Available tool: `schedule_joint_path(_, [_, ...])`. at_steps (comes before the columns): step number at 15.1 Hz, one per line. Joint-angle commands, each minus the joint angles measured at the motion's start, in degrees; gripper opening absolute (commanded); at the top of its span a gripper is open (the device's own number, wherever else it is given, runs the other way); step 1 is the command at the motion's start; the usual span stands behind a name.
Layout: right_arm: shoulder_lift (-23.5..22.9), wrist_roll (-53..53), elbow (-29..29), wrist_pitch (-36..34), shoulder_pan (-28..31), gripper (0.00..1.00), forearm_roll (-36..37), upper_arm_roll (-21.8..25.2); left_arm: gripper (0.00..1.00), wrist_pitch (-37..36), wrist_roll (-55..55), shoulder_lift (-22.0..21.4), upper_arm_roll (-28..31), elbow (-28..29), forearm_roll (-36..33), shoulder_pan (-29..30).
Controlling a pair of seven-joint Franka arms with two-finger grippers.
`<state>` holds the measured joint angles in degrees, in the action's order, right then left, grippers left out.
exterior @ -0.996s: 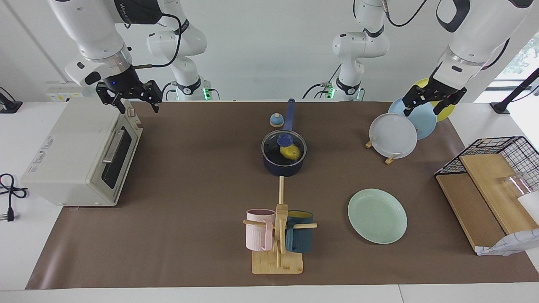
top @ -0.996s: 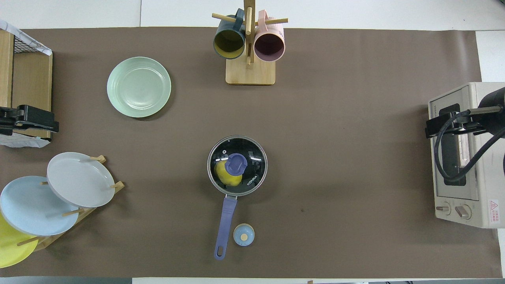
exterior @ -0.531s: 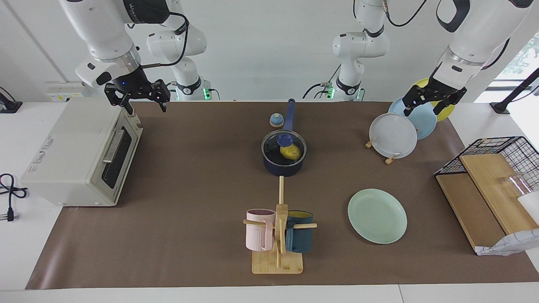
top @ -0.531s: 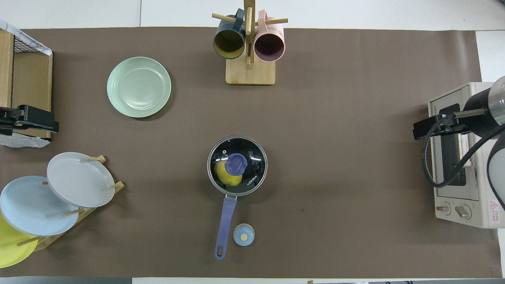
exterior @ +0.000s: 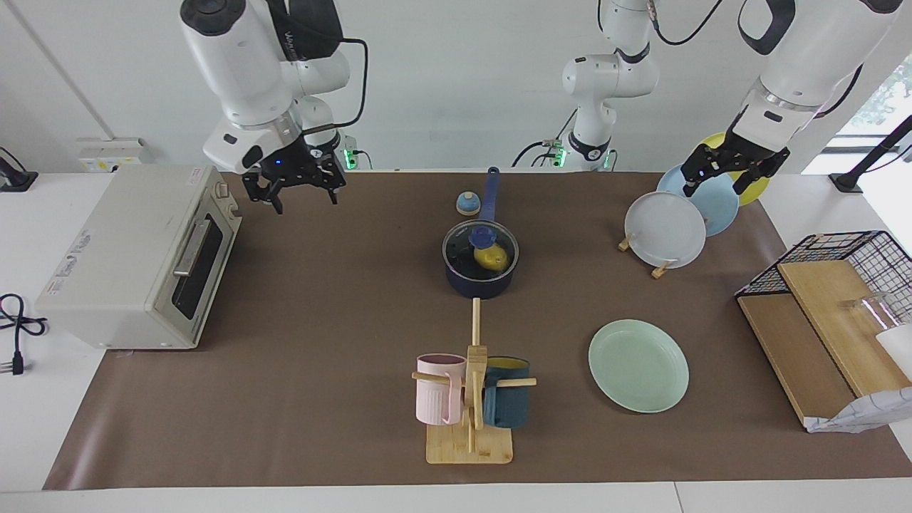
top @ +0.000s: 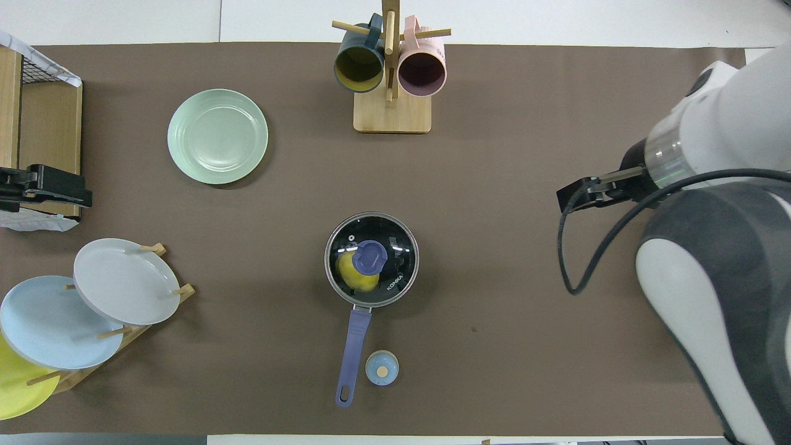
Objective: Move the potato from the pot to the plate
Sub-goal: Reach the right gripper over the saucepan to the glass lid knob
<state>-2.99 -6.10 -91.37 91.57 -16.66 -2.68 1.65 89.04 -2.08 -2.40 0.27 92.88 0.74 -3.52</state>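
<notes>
The navy pot (exterior: 481, 279) stands mid-table with its long handle pointing toward the robots. A glass lid with a blue knob (exterior: 483, 235) covers it. The yellow potato (exterior: 493, 258) lies inside, seen through the lid, also in the overhead view (top: 352, 276). The mint green plate (exterior: 638, 365) lies bare, farther from the robots than the pot, toward the left arm's end. My right gripper (exterior: 305, 199) hangs open and holds nothing, over the mat between the toaster oven and the pot. My left gripper (exterior: 712, 187) waits open and holds nothing, near the plate rack.
A toaster oven (exterior: 135, 263) stands at the right arm's end. A mug tree (exterior: 470, 399) with a pink and a dark mug stands farther out than the pot. A plate rack (exterior: 666, 229) and a wire basket with boards (exterior: 819, 313) fill the left arm's end. A small blue bell (exterior: 467, 204) sits beside the pot handle.
My right arm has swung from above the toaster oven toward the table's middle, gripper still open. The left arm, pot, lid and potato have not moved.
</notes>
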Motion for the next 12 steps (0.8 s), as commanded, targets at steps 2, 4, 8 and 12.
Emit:
schedule_joint_path(2, [-6.84, -8.03, 8.82, -2.53, -4.95, 1.0, -1.1, -0.33, 1.0, -0.88, -0.29, -0.58, -0.36, 0.11, 0.4, 0.53])
schedule_joint_path(4, [-9.65, -12.25, 11.9, -2.8, -7.76, 1.0, -0.92, -0.33, 1.0, -0.88, -0.29, -0.58, -0.36, 0.11, 0.4, 0.53])
schedule_joint_path(8, [-14.49, -22.26, 15.87, -1.4, -13.48, 1.0, -0.75, -0.76, 1.0, -0.88, -0.29, -0.58, -0.36, 0.11, 0.4, 0.53])
schedule_joint_path(12, [-17.22, -29.57, 15.61, 5.01, -19.45, 1.0, -0.75, -0.77, 1.0, -0.88, -0.29, -0.67, -0.36, 0.11, 0.4, 0.53])
